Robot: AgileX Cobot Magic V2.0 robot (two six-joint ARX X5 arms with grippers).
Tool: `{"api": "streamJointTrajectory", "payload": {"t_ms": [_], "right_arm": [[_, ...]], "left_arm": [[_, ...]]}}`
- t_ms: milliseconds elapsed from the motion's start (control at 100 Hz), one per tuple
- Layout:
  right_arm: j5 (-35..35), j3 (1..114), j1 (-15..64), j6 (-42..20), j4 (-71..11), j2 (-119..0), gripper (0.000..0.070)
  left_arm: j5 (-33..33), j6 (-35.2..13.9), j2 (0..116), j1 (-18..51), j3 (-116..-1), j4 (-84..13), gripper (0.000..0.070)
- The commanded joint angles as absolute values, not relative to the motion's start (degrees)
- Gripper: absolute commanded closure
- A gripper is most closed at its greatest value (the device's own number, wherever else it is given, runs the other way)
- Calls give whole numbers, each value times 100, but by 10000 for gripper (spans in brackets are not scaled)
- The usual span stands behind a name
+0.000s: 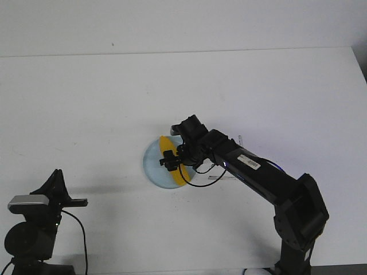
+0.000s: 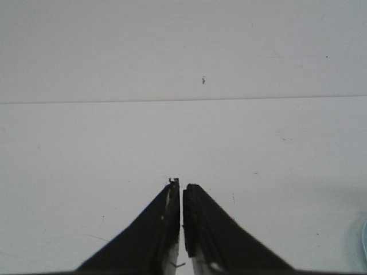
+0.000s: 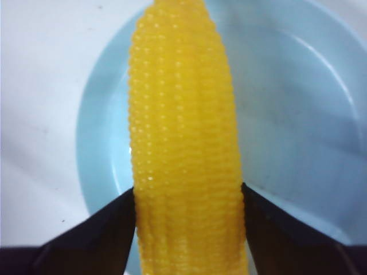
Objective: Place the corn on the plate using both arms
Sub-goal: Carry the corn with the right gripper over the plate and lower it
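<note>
Right hand (image 3: 186,220) grips corn (image 3: 183,143) lengthwise across plate (image 3: 298,114), perhaps touching.

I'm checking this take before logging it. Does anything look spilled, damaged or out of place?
Nothing stands out. The right gripper is shut on the corn over the plate; nothing looks spilled or broken. The left gripper is shut and empty, away from the plate.

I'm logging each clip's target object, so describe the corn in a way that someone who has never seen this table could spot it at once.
On the white table, look just below the middle for the round pale blue plate. Lying across the plate, between the fingers of the right gripper, is the corn. It is the only bright yellow thing there, a long bumpy cob against blue, white and black.
</note>
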State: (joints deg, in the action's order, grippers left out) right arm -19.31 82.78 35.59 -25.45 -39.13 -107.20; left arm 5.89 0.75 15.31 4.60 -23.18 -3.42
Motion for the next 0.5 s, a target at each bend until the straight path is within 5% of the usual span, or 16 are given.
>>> {"api": "streamJointTrajectory", "payload": {"t_ms": [0, 490], "right_arm": [[-1898, 8355, 3605, -2611, -3865, -10884, 242], [-1584, 8368, 3599, -2307, -3229, -10481, 223]], "left_arm": [[598, 145, 1529, 451, -2366, -252, 698], [598, 148, 1529, 451, -2366, -252, 698]]}}
